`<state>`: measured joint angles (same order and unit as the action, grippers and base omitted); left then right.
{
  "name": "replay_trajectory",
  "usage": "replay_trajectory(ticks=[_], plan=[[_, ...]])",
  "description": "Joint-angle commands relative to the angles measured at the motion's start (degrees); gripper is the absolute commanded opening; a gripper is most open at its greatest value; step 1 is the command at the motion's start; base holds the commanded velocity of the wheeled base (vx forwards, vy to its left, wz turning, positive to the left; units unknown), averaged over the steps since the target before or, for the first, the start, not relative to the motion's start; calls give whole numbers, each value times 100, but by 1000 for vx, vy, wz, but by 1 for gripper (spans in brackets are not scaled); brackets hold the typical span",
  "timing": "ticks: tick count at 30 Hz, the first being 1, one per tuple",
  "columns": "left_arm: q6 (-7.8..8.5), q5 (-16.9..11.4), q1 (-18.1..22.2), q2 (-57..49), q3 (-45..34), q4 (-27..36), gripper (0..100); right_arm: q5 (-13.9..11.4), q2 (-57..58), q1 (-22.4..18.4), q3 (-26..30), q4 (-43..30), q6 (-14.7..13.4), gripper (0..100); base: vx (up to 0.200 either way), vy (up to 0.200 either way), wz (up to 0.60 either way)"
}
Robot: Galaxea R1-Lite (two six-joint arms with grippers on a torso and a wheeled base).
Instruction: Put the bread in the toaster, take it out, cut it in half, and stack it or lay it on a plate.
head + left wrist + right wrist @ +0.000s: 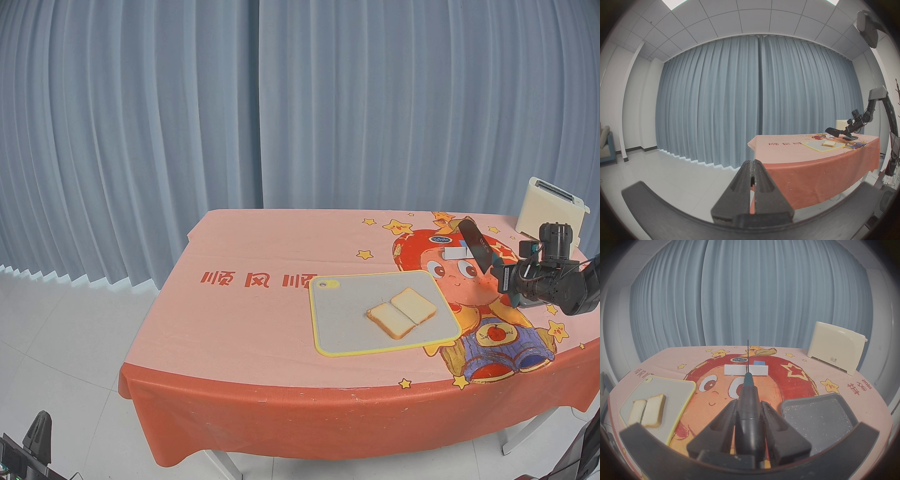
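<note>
Over the right side of the pink cartoon-printed table (pixel 250 325), the right claw (pixel 749 408) is clamped on a black-bladed knife (pixel 476 247), blade raised. The knife is best lowered slowly, kept clear of the dark speckled tray (pixel 818 418) just beside it and the cream toaster (pixel 550 212) beyond. Two cut bread halves (pixel 401 312) are laid on the yellow-rimmed grey cutting board (pixel 337 319), with open cloth between board and claw. The left claw (pixel 753 181) is closed on nothing, off the table.

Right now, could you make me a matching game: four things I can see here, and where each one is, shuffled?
1. bread halves
2. knife
3. toaster
4. dark tray

a. standing at the table's far right edge
b. held in the right gripper
c. on the cutting board
d. flat on the table beside the right gripper

Pairs: 1-c, 2-b, 3-a, 4-d.
</note>
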<state>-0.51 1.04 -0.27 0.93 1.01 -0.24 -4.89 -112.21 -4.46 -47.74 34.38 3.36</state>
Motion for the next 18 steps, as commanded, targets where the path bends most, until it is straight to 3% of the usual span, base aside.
replay_trajectory(ticks=[1, 18], plan=[[-2, 2, 0, -5, -101, -11, 0, -3, -46, 16, 10, 8, 6, 0, 0, 0, 0], [-2, 2, 0, -5, -101, -2, 0, 5, -11, 33, 1, 8, 6, 0, 0, 0, 0]])
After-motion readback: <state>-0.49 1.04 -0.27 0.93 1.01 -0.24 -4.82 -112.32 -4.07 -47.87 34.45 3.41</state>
